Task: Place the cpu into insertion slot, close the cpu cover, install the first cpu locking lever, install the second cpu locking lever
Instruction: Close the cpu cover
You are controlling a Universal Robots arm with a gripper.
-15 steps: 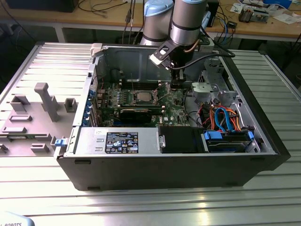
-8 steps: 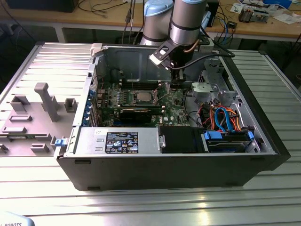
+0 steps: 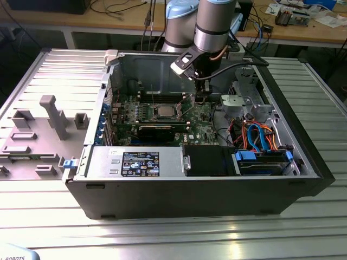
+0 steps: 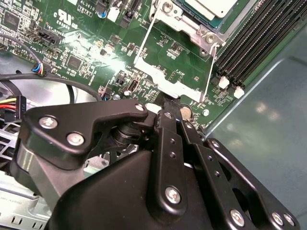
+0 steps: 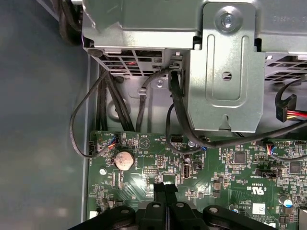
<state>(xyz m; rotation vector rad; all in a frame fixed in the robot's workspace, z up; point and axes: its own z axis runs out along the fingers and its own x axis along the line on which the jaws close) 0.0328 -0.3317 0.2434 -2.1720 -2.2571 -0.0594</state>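
**CPU seated, cover not down yet**

In the second wrist view the cpu (image 4: 211, 5) sat flat in the insertion slot (image 4: 184, 25), silver top up, so I judged step one done. The cpu cover (image 4: 163, 79) looked swung open, away from the chip. Green board showed through its window and its free end pointed toward the tool, so I judged it not closed. Two thin wires (image 4: 144, 40) ran along either side of it. I couldn't tell whether they were the levers or the cover's own rails, and nothing looked latched, so I counted both lever steps as left.

The tool (image 4: 168, 103) was closed. In the first wrist view its fingers (image 5: 159, 191) were pressed together with nothing visible between them. The tips were right at the cover's free edge, but I couldn't tell if they touched it or stopped just short.

In the exterior view the tool (image 3: 201, 96) hung inside the computer case (image 3: 179, 195), to the exterior view's right of the slot and over the motherboard (image 5: 230, 167). The case lay open on the ribbed metal surface (image 3: 303, 233).
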